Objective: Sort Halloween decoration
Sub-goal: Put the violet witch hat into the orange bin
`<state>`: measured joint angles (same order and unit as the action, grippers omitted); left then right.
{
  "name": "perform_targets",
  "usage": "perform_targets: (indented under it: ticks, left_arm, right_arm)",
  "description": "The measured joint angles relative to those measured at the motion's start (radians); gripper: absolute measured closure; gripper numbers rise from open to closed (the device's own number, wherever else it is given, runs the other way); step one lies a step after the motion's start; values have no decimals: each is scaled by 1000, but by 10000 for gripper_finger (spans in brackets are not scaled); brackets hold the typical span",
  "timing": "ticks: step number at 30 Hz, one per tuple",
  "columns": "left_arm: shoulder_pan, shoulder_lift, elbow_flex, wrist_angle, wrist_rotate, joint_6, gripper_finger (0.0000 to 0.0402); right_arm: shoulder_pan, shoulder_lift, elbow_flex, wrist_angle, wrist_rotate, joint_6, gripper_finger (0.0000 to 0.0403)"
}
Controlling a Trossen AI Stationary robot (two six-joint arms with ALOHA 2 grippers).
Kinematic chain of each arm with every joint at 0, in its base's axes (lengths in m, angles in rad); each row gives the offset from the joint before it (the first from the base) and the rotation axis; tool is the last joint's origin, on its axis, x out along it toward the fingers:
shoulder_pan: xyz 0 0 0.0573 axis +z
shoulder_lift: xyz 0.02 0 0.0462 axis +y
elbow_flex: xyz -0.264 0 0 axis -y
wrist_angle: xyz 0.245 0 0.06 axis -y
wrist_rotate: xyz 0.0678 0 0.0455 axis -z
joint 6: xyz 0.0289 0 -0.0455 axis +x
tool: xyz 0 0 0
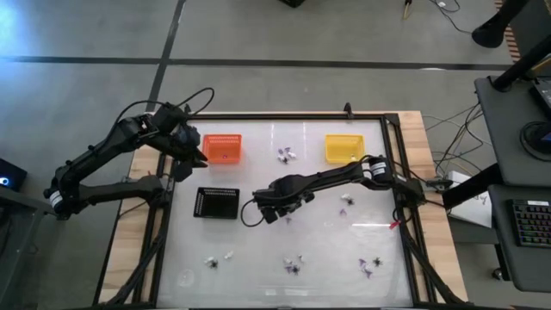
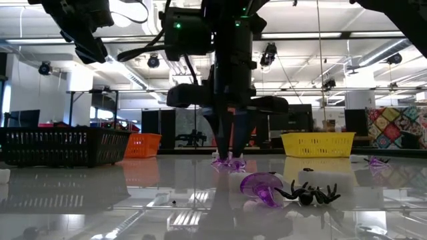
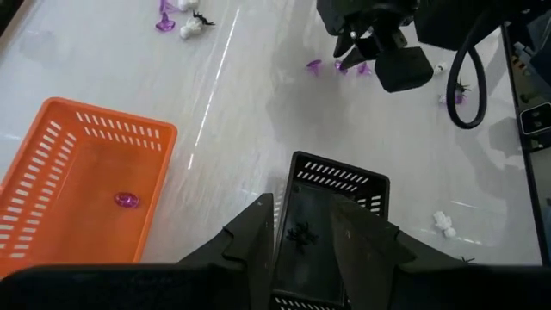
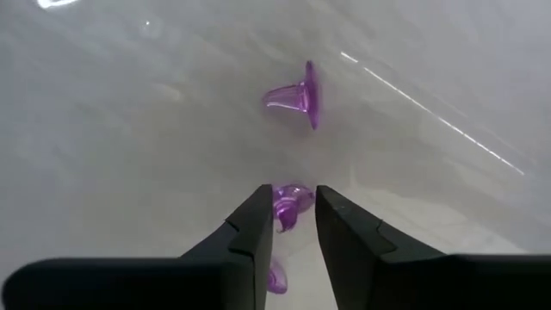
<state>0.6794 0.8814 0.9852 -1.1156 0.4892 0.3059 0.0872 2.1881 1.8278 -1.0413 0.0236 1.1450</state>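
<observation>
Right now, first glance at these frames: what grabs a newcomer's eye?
The right gripper, stretched to mid-table, fingertips straddling a small translucent purple trinket on the glossy white tabletop, another purple piece just beyond. Then the colour: a bright orange slotted basket and a yellow basket along the far edge, with a black rectangular tray between the arms. The left gripper hangs beside the orange basket, above the table.

The scene is brightly and evenly lit from ceiling lamps [image 2: 268,55], which show as hot spots in the low view. The glossy white counter [image 1: 258,258] mirrors them as streaks of glare (strongest in both wrist views) and carries soft grey shadows under the arms. In the right wrist view, the near purple trinket [image 4: 290,205] looks slightly soft.
</observation>
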Motion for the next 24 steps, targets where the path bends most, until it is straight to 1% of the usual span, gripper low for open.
perform_targets:
  ticks: [6,11,20,24]
  left_arm:
    - [0,0,0,0,0,1,303]
    - [0,0,0,0,0,8,303]
    - [0,0,0,0,0,8,303]
    - [0,0,0,0,0,3,303]
  right_arm:
    - [0,17,1,7,-28,-2,355]
    - [0,12,1,6,-23,-19,388]
    - [5,3,0,8,-25,-19,393]
    - [6,0,43,8,-26,-35,393]
